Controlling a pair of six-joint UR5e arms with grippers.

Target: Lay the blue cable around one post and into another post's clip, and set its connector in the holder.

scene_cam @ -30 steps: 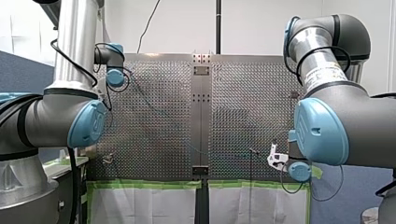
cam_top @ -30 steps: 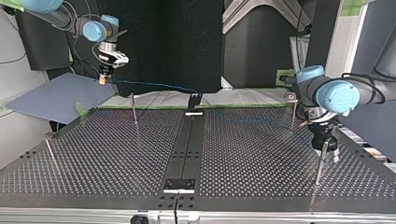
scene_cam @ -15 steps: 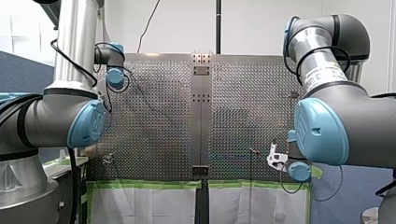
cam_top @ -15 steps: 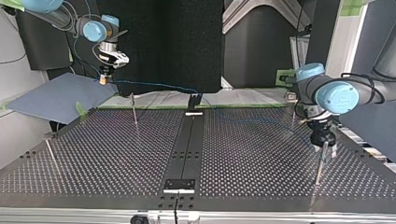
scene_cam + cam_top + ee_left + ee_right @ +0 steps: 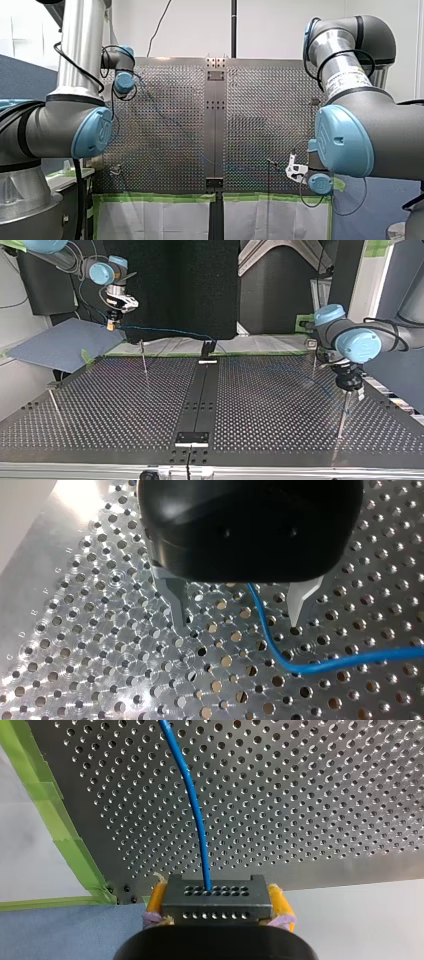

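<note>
The left gripper (image 5: 236, 622) is held pointing straight down, its metal fingers (image 5: 172, 600) spread wide apart; the right gripper (image 5: 216, 890) is clamped, yellow pads (image 5: 156, 900) pressed on the connector (image 5: 218, 906) between them.

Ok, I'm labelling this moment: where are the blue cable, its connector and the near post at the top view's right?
blue cable (image 5: 193, 795): right wrist view, mid-length.
connector (image 5: 218, 902): right wrist view, middle of its holed face.
near post (image 5: 343, 415): top view, mid-shaft.
</note>
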